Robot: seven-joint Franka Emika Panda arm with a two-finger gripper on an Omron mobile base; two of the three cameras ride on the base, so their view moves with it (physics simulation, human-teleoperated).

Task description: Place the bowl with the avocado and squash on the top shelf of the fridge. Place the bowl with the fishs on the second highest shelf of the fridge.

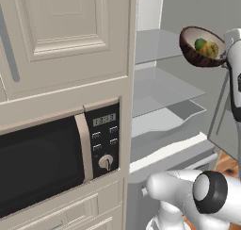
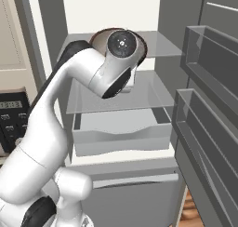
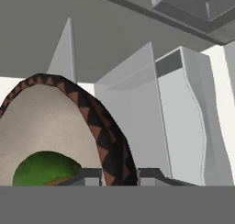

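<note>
The brown bowl (image 1: 203,46) is held up in the air in front of the open fridge (image 1: 164,92), tipped steeply so its pale inside faces the left base camera, at about the level of the top shelf (image 1: 157,44) and toward the right side of the fridge opening. Inside the bowl sit the dark green avocado (image 1: 200,43) and, just beside it, the yellow squash (image 1: 210,49), both resting against the lower part of the bowl's wall. In the hand view the hand (image 3: 120,176) is pinching the bowl's rim, with one finger tip on each side of the dark, triangle-patterned edge; the green avocado (image 3: 43,169) shows just inside. In the right base view the arm's wrist covers most of the bowl, and its brown rim (image 2: 142,44) and part of its pale inside show around it in front of the top shelf. A black-fronted microwave (image 1: 52,156) is set into the cabinets left of the fridge.
</note>
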